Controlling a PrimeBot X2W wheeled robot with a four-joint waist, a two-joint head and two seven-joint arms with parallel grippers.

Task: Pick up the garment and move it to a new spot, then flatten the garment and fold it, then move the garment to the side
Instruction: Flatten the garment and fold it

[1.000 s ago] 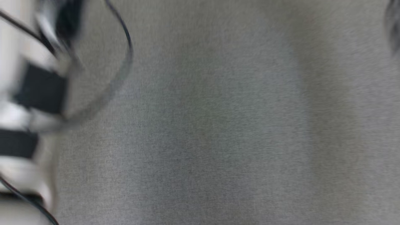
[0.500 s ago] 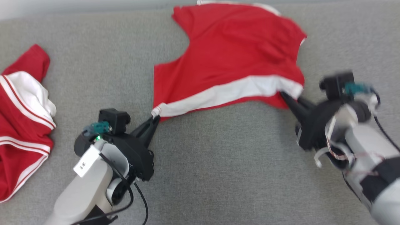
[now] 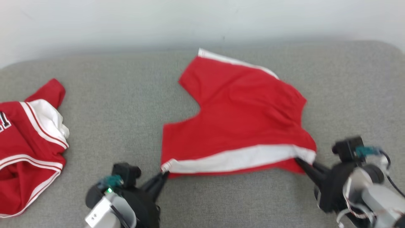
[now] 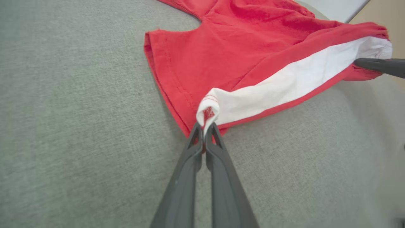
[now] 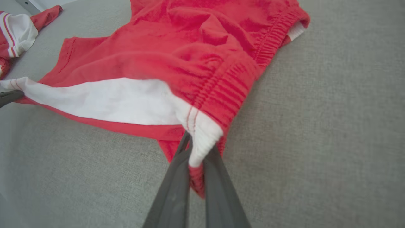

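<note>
Left gripper [image 3: 164,173] pinches garment [image 3: 240,120] on grey cushion [image 3: 126,104]; pale wall [image 3: 126,22] behind.

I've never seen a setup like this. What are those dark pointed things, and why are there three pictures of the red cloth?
This is a two-armed robot. The wide picture comes from a camera on its head; the other two come from cameras on its wrists, looking along each gripper's dark fingers. The left gripper and right gripper are both shut, each pinching one end of the white stripe on a red garment lying on a grey cushioned surface. Another red-and-white garment lies to the left, untouched.
</note>
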